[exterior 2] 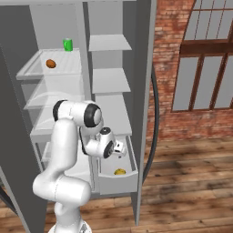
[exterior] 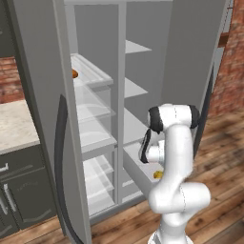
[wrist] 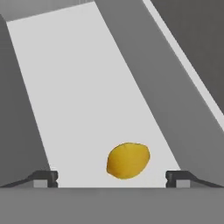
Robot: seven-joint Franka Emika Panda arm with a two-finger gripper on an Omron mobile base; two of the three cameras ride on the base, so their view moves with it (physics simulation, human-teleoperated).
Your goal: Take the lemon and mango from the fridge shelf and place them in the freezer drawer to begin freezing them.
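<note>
Freezer drawer [exterior 2: 132, 175] pulled out low in the open fridge, walls close on both sides. Fridge shelf [exterior 2: 32, 70] high up and to the left of that drawer, well apart. Claw [wrist: 112, 177] hanging well above the drawer floor, tips spread wide, gripping nothing. Mango [exterior 2: 51, 63] on the shelf, far above the claw: probably a long lift clear of the drawer walls next. Lemon [wrist: 127, 160] on the drawer floor below the tips, long axis across them.

Green can [exterior 2: 68, 44] upright at back of top shelf; brick wall [exterior 2: 182, 123], window [exterior 2: 205, 68] right.
</note>
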